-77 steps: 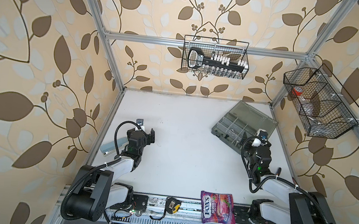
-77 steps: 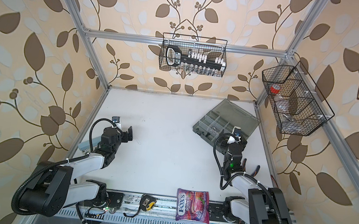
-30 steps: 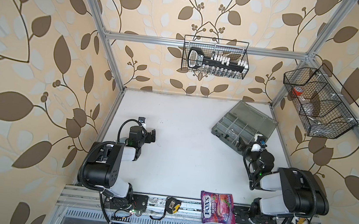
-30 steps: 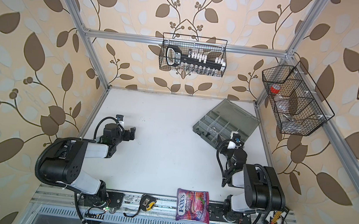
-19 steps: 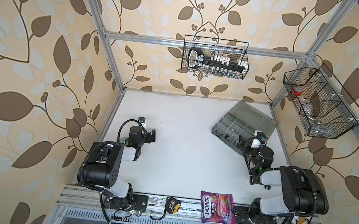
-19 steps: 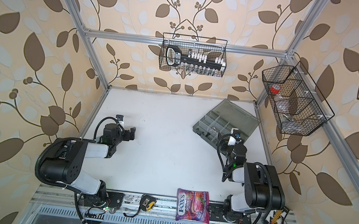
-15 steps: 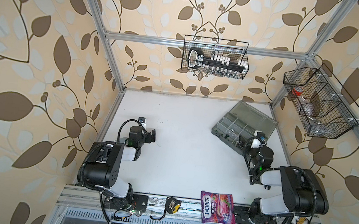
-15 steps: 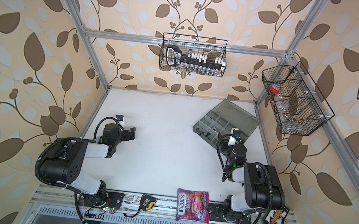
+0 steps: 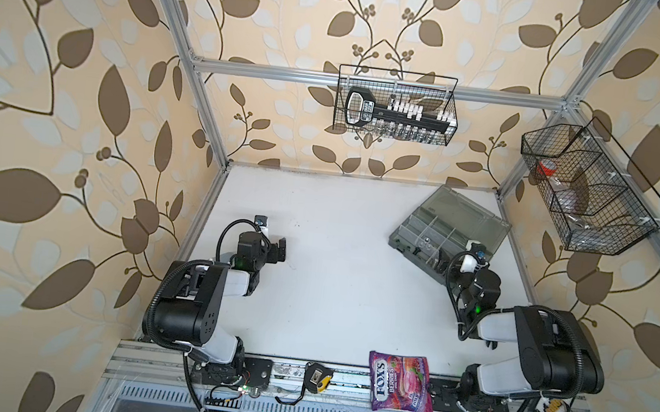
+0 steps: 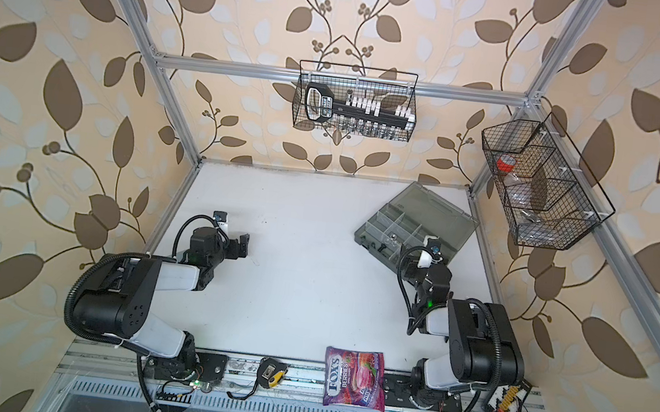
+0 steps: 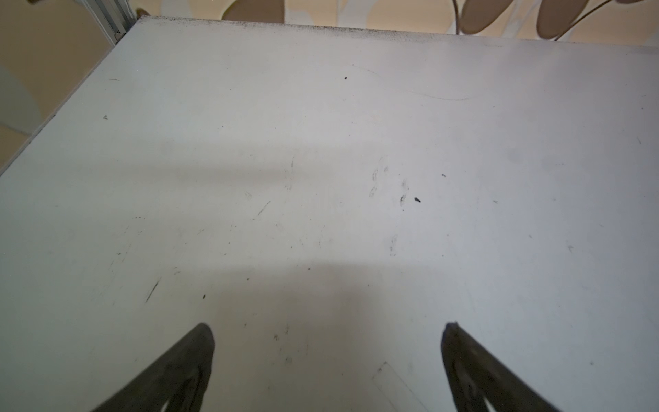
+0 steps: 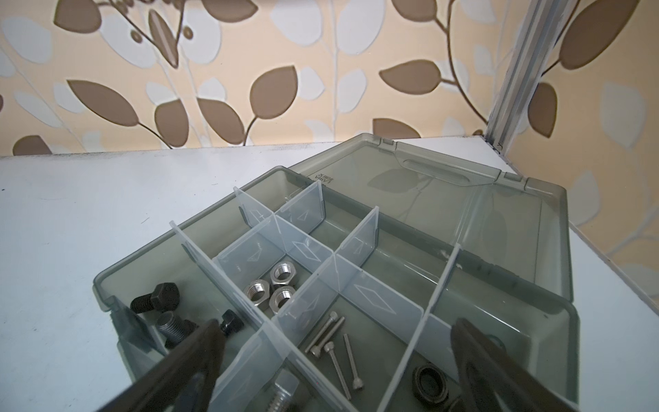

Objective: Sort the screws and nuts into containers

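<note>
Arms have folded back, seemingly finished: left hand (image 11: 328, 325) released over worktop (image 11: 321, 142), right hand (image 12: 337, 321) released above organizer box (image 12: 103, 285) holding sorted nuts (image 12: 272, 287) and screws (image 12: 160, 296).

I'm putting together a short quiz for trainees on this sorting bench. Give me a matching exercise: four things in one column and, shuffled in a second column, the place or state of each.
Things
1. silver nuts
2. sweets bag
3. left gripper
4. lid

Place or state
a. spread wide, holding nothing
b. swung back, open
c. three clustered in one compartment of the box
d. lying over the front rail

Pairs: 1-c, 2-d, 3-a, 4-b
</note>
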`<control>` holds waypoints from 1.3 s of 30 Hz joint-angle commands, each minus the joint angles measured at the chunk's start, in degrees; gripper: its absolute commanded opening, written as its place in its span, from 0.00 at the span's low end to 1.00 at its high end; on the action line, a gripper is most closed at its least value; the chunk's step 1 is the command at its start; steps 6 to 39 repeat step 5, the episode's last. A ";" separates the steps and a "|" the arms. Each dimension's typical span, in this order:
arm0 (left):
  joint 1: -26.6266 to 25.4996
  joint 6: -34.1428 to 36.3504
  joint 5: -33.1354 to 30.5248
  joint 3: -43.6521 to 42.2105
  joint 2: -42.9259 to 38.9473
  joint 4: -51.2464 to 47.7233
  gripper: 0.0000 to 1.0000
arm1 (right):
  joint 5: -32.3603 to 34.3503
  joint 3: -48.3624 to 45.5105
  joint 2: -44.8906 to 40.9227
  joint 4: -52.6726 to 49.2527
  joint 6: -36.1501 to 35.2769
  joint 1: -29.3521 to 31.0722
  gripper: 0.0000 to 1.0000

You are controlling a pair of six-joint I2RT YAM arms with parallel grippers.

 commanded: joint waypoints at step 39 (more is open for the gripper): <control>-0.10 -0.53 1.42 0.61 -0.76 0.51 0.99 | 0.90 0.65 0.34 -0.01 -0.10 0.29 1.00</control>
